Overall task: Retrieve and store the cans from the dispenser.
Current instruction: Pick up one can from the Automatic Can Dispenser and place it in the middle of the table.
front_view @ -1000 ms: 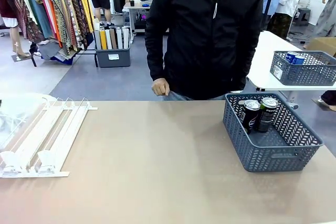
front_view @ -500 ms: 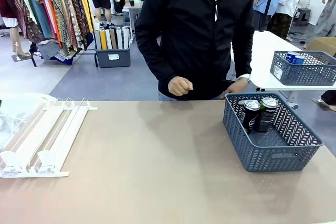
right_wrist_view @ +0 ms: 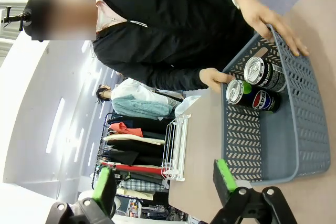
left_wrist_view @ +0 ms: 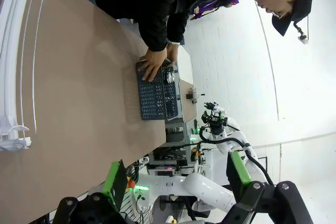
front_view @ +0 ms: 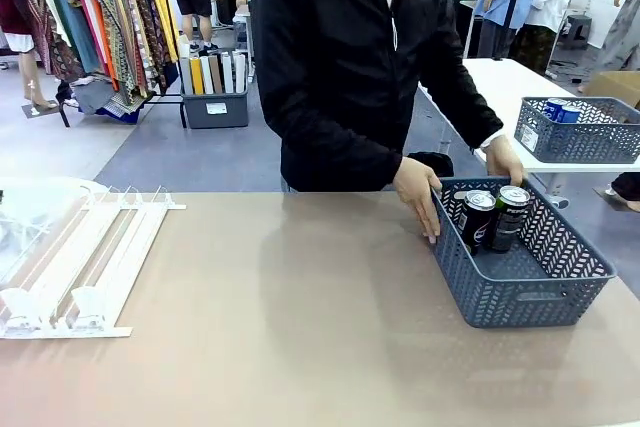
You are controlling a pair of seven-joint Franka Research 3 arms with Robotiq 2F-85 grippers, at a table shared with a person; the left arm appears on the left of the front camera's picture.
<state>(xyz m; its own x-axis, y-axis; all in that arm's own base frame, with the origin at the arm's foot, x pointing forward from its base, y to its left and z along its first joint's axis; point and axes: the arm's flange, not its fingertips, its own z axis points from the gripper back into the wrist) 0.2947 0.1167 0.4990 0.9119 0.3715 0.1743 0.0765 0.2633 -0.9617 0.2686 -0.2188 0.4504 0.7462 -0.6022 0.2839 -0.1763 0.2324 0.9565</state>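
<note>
Two dark cans stand upright in the far corner of a grey lattice basket at the table's right. A person across the table holds the basket's far rim with both hands. At the left edge the white dispenser lies with bare lanes. My left gripper is open, off the table's near side, with the dispenser and basket far ahead. My right gripper is open and holds nothing, short of the basket; the cans and the dispenser show beyond it.
A second grey basket with blue cans sits on a white table behind at right. A clear plastic cover lies beside the dispenser. The brown tabletop stretches bare between dispenser and basket.
The person has leaned forward and brought both hands down onto the basket's far rim. The cans, basket and dispenser have not moved.
</note>
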